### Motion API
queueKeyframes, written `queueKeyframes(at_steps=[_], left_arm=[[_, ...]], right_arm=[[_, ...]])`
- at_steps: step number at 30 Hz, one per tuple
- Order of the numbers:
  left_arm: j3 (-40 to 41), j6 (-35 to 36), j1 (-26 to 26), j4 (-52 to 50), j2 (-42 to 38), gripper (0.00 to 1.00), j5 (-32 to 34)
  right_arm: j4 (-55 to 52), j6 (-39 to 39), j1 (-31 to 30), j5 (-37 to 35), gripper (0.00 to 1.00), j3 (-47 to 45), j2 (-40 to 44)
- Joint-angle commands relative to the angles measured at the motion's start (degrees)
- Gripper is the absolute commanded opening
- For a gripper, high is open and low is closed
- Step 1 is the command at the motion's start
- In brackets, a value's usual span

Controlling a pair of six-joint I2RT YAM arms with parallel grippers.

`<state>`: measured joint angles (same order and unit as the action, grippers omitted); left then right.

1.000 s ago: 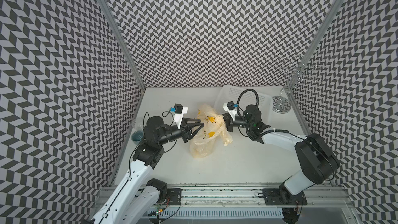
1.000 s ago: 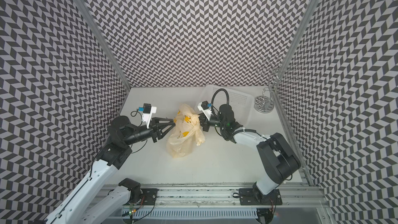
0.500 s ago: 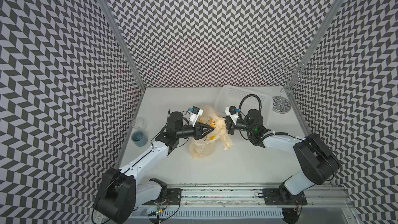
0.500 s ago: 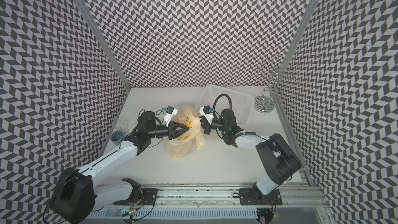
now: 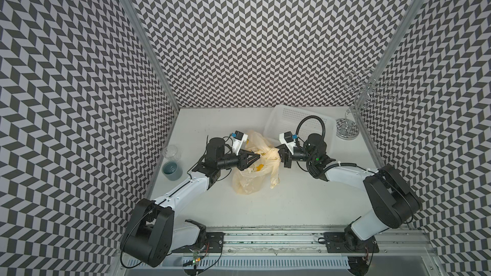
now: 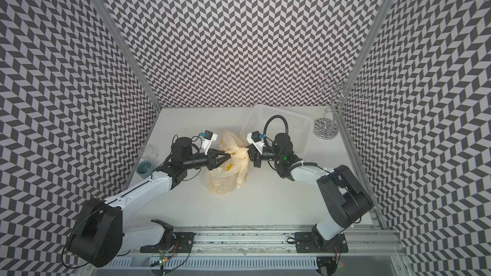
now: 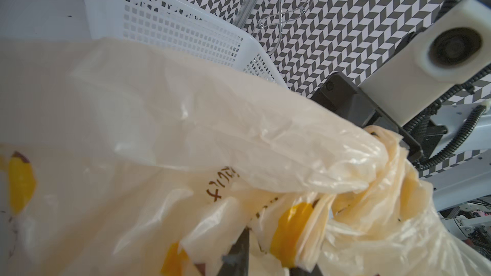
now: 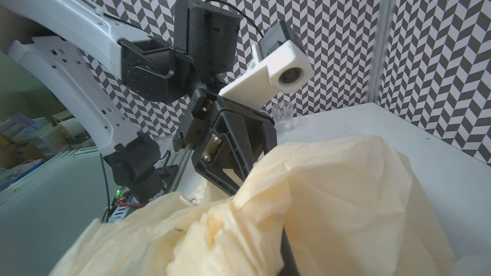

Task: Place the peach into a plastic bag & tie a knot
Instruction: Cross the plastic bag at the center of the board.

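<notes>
The cream-yellow plastic bag (image 5: 249, 181) lies crumpled mid-table, banana prints showing. Its handle strips are bunched and twisted into the knot (image 7: 377, 176) at its upper right. From the left, my left gripper (image 5: 256, 157) reaches into the bag's top, and a printed fold lies loose at its parted dark fingertips (image 7: 239, 256). Opposite it, my right gripper (image 5: 279, 155) is shut on the bunched strips; in the right wrist view film covers all but one dark finger (image 8: 288, 250). The peach is hidden in every view.
A white perforated basket (image 5: 292, 119) stands behind my right arm. A chrome wire stand (image 5: 347, 128) fills the back right corner. A clear glass (image 5: 171, 152) and a grey-blue cup (image 5: 172, 171) sit by the left wall. The metal rail (image 5: 265, 237) runs along the front.
My left arm stretched out low and carried its gripper rightwards into the top of the bag, where its fingers closed in slightly. My right gripper stayed on the bunched strips, barely moving.
</notes>
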<state>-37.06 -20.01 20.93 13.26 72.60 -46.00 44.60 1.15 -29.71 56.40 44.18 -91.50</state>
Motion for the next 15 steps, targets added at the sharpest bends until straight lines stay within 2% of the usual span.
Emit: queueKeyframes(at_steps=[1,4,9,15], left_arm=[[0.78,1.31,1.12,2.44,1.01,0.27,1.36],[0.68,-0.43,3.16,5.35,2.07,0.28,1.52],[1.15,-5.14,4.46,11.38,1.7,0.3,1.38],[3.23,-6.05,4.7,15.93,-4.8,0.44,1.16]], right_arm=[[9.54,4.02,-0.2,7.54,0.1,2.63,-1.37],[14.5,8.87,-1.13,7.52,0.14,3.42,-2.78],[14.04,10.68,-2.08,3.89,0.17,4.32,-5.06],[11.6,8.95,-3.12,-2.48,0.23,4.24,-5.79]])
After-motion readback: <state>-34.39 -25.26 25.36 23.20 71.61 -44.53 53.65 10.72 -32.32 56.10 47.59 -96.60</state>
